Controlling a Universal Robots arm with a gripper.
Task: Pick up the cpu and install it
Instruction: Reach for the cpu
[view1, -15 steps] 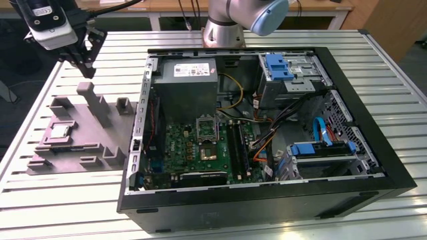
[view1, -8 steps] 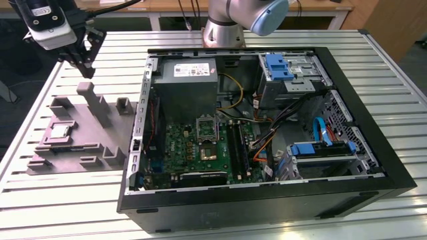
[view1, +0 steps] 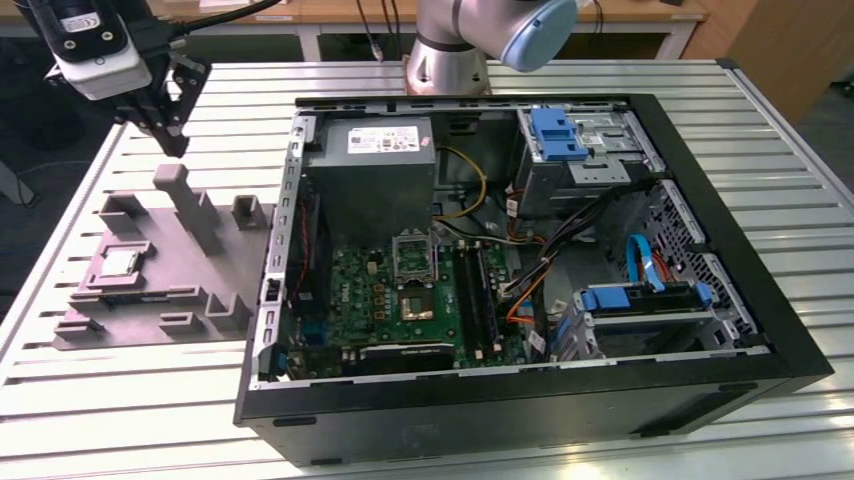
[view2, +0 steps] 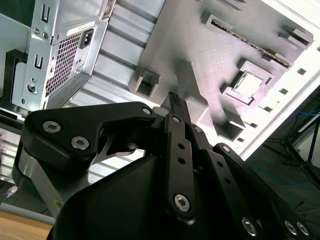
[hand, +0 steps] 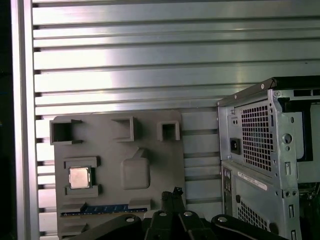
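Observation:
The cpu (view1: 120, 263) is a small silvery square lying flat in a recess of the grey plastic tray (view1: 160, 300), on the exterior view's left. Both wrist views show the cpu (view2: 248, 84) (hand: 79, 177) framed by the tray's low raised blocks. My gripper (view1: 170, 138) hangs well above the tray's far end, apart from the cpu. Its black fingers (view2: 172, 102) meet at the tips, shut with nothing between them, and the gripper (hand: 176, 193) points down at the tray. The green motherboard's metal-framed socket (view1: 414, 255) lies inside the open computer case.
The open black case (view1: 534, 400) stands beside the tray on a slatted metal table (view1: 120, 420). It holds a grey power supply box (view1: 380, 165), drive cages with blue clips (view1: 554, 135) and loose cables. A blue-edged memory stick (hand: 105, 208) lies in the tray. The tray's tall post (view1: 180, 195) rises under the gripper.

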